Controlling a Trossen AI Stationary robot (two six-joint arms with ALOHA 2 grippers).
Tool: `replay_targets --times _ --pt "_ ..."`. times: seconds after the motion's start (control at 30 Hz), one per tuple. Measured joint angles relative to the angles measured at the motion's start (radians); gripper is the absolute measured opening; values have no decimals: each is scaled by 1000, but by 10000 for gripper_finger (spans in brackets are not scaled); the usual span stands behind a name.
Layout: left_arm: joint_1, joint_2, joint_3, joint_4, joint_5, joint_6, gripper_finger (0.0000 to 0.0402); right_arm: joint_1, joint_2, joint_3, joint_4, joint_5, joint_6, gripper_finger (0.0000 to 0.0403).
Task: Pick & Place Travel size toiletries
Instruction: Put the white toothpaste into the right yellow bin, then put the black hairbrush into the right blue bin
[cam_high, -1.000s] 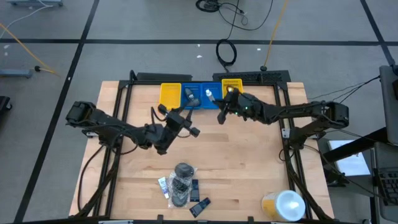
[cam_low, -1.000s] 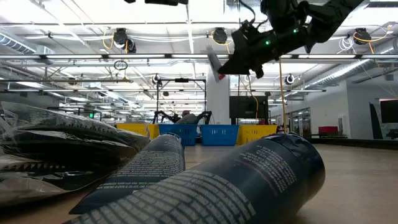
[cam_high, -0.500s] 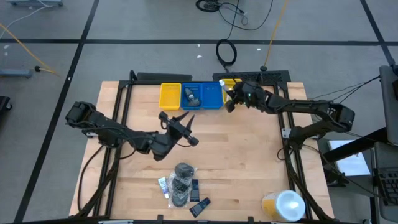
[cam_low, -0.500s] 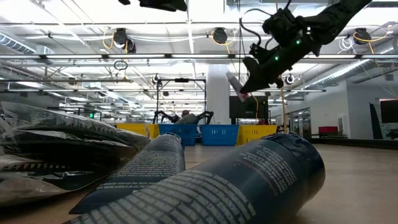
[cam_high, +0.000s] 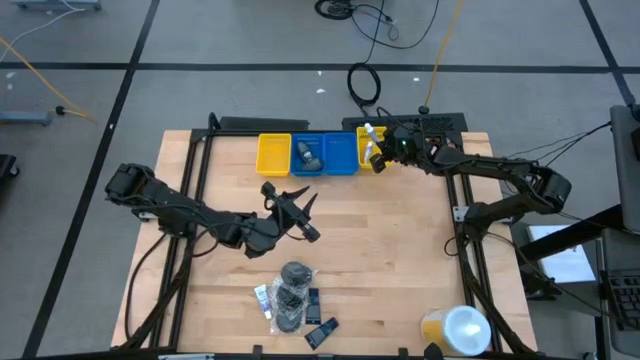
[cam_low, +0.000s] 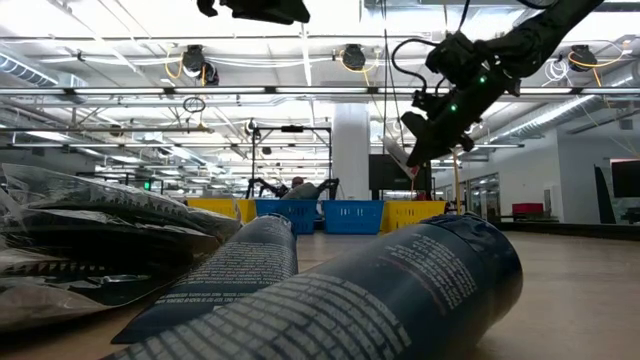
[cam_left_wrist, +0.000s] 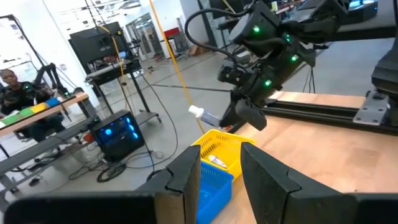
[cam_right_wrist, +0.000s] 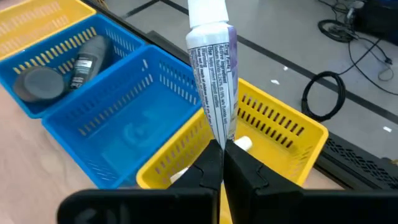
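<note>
Premises: large open robotics lab or industrial test hall. Evidence: grey tiled floor (cam_high: 200, 40) with loose cables (cam_high: 365, 82), exposed ceiling trusses (cam_low: 150, 95) with hanging lamps (cam_low: 195, 60), further arm rigs (cam_low: 290, 187) behind, electronics cart (cam_left_wrist: 115, 134), wooden surface (cam_high: 380, 260).

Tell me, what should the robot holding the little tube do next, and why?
Probably open its fingers and let go. The right gripper pinches the white-and-blue tube by its flat end, hanging above the yellow bin at the row's right end, where another white item already lies. The left gripper waits open over mid-table.
</note>
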Motion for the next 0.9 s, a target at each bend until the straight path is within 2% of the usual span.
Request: replay_targets --times 0.27,0.4,0.9 --pt "0 0 0 -6 1 -4 115 -22 0 0 -12 1 2 6" --pt "0 0 0 -10 1 -13 115 -22 0 0 -12 31 -1 22" --pt "0 0 0 -35 2 -38 115 -22 0 0 -12 26 -17 85"
